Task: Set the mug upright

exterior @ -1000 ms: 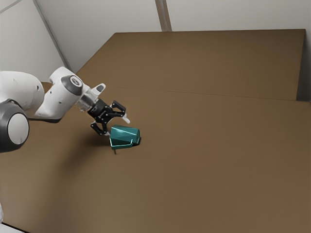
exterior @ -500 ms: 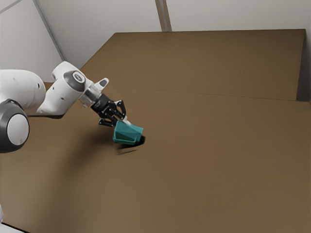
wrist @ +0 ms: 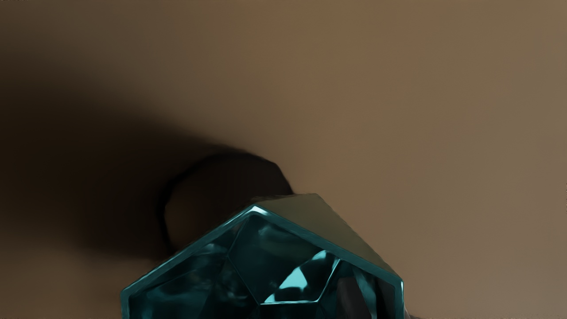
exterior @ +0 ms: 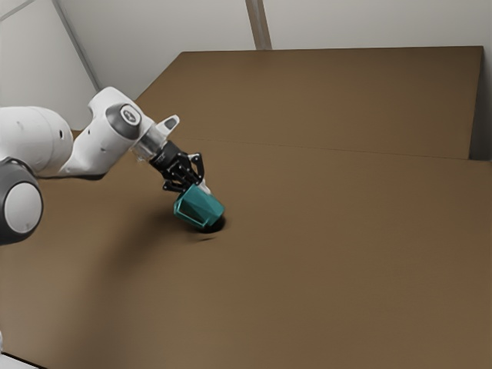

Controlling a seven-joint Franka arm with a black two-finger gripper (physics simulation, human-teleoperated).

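My gripper (exterior: 201, 185) is at the upper end of the teal mug (exterior: 198, 207) in the exterior view, pinching its side wall. The faceted mug leans at a slant, its base low toward the exterior view's right; whether that base touches the table is unclear. Looking through the wrist view, the mug (wrist: 288, 257) has its open mouth toward my hand. One dark finger (wrist: 352, 299) of the gripper (wrist: 390, 308) is inside the mug and a sliver of the other is outside the wall.
The brown table (exterior: 330, 246) extends around the mug, with dark shadows of the arm and mug on it. A pale wall (exterior: 369, 23) stands beyond the table's far edge.
The gripper has closed onto the mug's wall and risen slightly toward the exterior view's right. The mug, lying on its side earlier, has tipped steeper, its gripped end raised.
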